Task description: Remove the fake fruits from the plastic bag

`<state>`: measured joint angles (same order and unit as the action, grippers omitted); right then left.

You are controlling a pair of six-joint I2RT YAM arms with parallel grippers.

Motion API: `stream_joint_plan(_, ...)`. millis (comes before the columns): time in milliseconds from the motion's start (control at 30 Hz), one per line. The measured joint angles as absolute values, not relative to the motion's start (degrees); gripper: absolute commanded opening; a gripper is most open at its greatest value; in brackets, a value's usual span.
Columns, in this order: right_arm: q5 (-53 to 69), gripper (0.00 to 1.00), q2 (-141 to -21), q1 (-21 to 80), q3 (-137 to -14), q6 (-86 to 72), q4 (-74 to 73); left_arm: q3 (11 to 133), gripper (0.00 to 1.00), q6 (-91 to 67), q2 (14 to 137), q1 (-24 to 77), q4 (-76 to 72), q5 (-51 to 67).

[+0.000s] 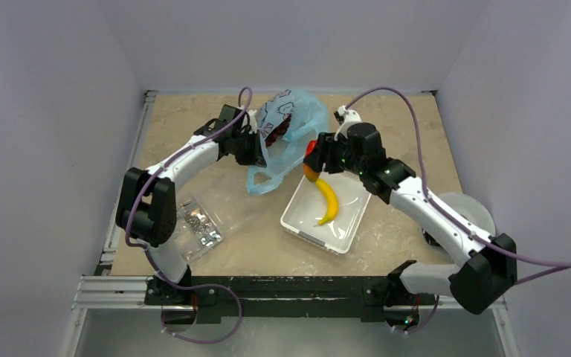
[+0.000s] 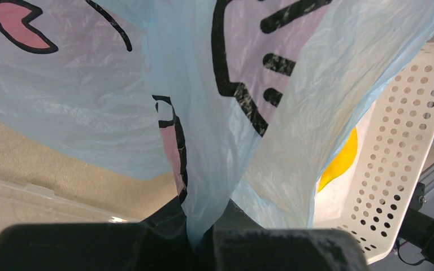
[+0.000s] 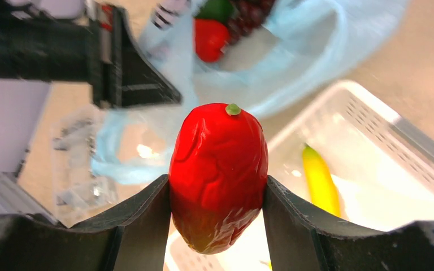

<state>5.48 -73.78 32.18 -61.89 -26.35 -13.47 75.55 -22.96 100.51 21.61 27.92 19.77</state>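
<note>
The plastic bag (image 2: 215,141) is pinched at its edge by the left gripper (image 2: 195,237), which is closed tight on the thin film. Most fruits are hidden inside. Only a blurry small red fruit (image 3: 210,38), a green item and dark grapes (image 3: 248,11) are seen at its mouth. The mango (image 3: 217,169) is squeezed by the right gripper (image 3: 217,189) over the far corner of the white tray (image 1: 342,227). It is held lengthwise along the fingers, with its green tip pointed away from the wrist.

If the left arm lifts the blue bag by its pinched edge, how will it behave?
Likely floppy: the plastic bag drapes in folds from the left gripper. Probably light, being thin and translucent. The red fruit near its open mouth may roll out.
</note>
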Motion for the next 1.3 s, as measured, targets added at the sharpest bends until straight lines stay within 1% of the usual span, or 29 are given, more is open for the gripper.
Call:
stream_joint_plan(100, 2.9, 0.0, -69.6, 32.2, -58.7, -25.4, -18.3, 76.0, 0.0, -23.2, 100.6, 21.6, 28.1, 19.7)
stream_joint_plan(200, 2.6, 0.0, -68.6, 32.2, -54.3, -25.2, -21.8, 77.1, 0.0, -23.6, 101.3, 21.5, 28.4, 19.9)
stream_joint_plan(400, 4.1, 0.07, -77.1, 33.5, -51.3, -24.6, -25.7, 77.4, 0.0, -24.7, 101.6, 21.4, 28.6, 20.6)
stream_joint_plan(467, 4.5, 0.16, -79.2, 33.9, -51.3, -24.6, -25.7, 77.4, 0.0, -24.9, 101.6, 21.4, 28.7, 20.7)
stream_joint_plan(533, 5.1, 0.29, -80.3, 34.5, -51.3, -24.6, -25.7, 77.4, 0.0, -24.9, 101.6, 21.4, 28.8, 20.7)
stream_joint_plan(733, 5.8, 0.56, -80.7, 34.9, -51.3, -24.5, -25.3, 77.4, 0.0, -24.9, 101.6, 21.4, 28.8, 20.7)
stream_joint_plan(833, 5.8, 0.68, -80.7, 34.9, -51.3, -24.3, -24.8, 77.4, 0.0, -25.0, 101.6, 21.4, 28.8, 20.8)
stream_joint_plan(967, 5.5, 0.78, -80.2, 34.9, -51.3, -23.7, -24.5, 77.4, 0.0, -25.1, 101.6, 21.4, 28.8, 21.0)
stream_joint_plan(1167, 3.9, 0.81, -77.5, 34.9, -53.6, -22.2, -25.4, 77.4, 0.0, -25.6, 101.6, 21.4, 28.8, 21.1)
stream_joint_plan(1300, 1.1, 0.8, -75.7, 34.9, -55.8, -22.4, -21.2, 77.4, 0.0, -25.5, 101.6, 21.4, 28.9, 20.9)
